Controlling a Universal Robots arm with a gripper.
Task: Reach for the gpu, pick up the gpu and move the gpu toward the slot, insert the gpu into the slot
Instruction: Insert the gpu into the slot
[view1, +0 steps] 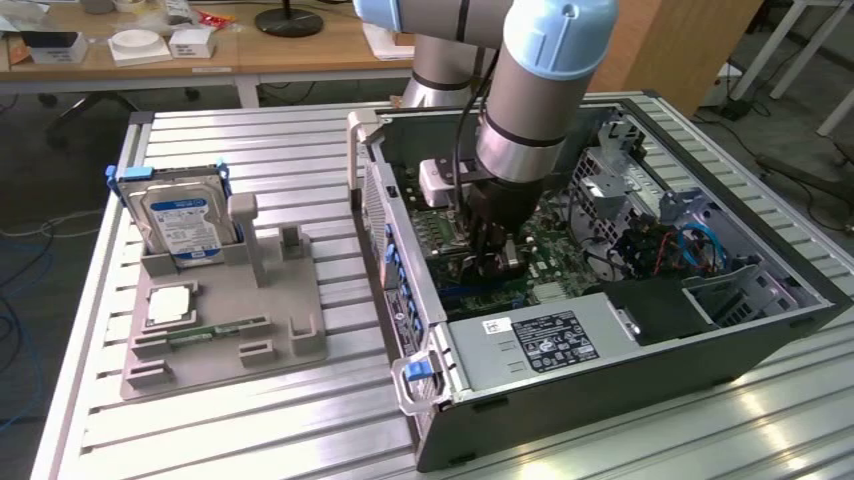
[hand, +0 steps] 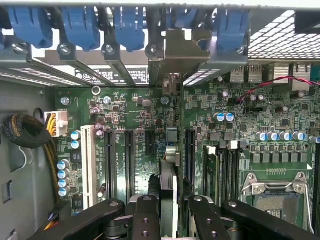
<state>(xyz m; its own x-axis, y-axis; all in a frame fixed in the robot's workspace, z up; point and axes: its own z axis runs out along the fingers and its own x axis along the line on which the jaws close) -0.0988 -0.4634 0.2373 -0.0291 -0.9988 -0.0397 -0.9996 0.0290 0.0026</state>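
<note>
My gripper (view1: 489, 252) reaches down into the open computer case (view1: 400, 250), over the green motherboard (view1: 561, 262). In the wrist view its black fingers (hand: 146, 216) stand either side of the gpu (hand: 171, 150) and are shut on it. I see the thin dark card edge-on, running away from the gripper (hand: 172, 212) to its silver bracket (hand: 176, 50) at the case's rear wall, between the blue latches (hand: 129, 25). The card stands upright among the long black slots (hand: 129, 160) of the motherboard (hand: 250, 107). Whatever slot lies directly under the card is hidden by it.
A CPU socket (hand: 275, 195), capacitors and memory slots lie beside the card. A bundled cable (hand: 25, 131) runs along the case wall. Outside the case, a grey holder (view1: 220, 330) carries a blue-labelled hard drive (view1: 184, 222) and a green memory stick (view1: 214, 330). The power supply (view1: 547, 345) fills the case's near end.
</note>
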